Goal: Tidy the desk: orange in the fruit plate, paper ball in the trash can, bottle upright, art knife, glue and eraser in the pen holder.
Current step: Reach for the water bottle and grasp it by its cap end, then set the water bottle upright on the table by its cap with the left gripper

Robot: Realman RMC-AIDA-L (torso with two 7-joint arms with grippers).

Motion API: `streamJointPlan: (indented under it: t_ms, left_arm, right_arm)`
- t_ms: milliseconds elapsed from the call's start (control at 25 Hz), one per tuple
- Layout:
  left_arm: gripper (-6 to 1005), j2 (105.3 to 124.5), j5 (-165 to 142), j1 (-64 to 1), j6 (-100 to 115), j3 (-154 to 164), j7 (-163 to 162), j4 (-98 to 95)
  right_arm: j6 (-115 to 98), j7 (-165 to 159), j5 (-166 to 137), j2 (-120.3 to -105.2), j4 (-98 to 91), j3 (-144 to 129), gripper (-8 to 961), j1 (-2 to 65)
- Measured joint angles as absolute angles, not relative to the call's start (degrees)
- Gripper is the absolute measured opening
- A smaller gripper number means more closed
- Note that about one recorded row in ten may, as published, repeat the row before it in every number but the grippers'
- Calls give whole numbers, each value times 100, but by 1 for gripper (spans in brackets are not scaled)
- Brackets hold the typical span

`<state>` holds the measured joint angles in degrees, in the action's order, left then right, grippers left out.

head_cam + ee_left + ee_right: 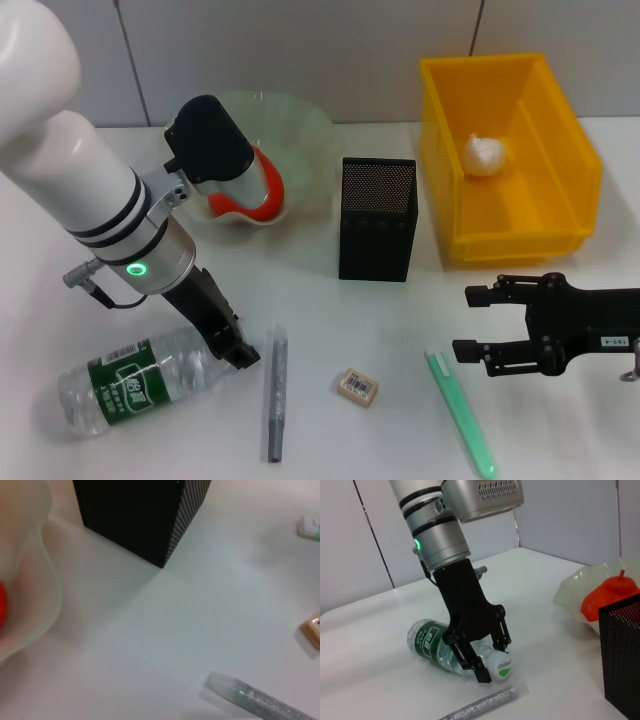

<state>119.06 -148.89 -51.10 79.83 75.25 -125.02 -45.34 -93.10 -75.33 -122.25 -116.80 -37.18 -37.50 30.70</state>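
Observation:
The clear bottle (120, 388) with its green label lies on its side at the front left. My left gripper (232, 345) is down at its neck; in the right wrist view its fingers (481, 672) press both sides of the neck (487, 655), just behind the white-green cap (503, 666). The orange (265, 197) rests in the pale green fruit plate (300, 125). The paper ball (486, 153) lies inside the yellow trash can (440, 150). Before the black mesh pen holder (377, 218) lie a grey glittery glue stick (276, 392), the tan eraser (358, 386) and a green art knife (460, 412). My right gripper (478, 322) hovers open at the right.
The left wrist view shows the pen holder's corner (145, 515), the plate's rim (45, 605), the glue stick's end (250, 697) and the eraser's edge (312, 630). The table's back edge meets a grey wall.

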Motion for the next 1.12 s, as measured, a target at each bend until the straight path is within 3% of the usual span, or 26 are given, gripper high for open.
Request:
streamJointPlan:
  t_ms: [80, 1120]
  left_arm:
    - [462, 11901, -14889, -5114, 7986, 7485, -12500, -4582]
    - [449, 11808, -14801, -4956, 8950, 5910, -12087, -5993]
  right_arm:
    - [-9307, -7537, -12225, -11680, -3718, -3749, 795, 3075]
    - [-9304, -7579, -12225, -11663, -3718, -3739, 795, 3079]
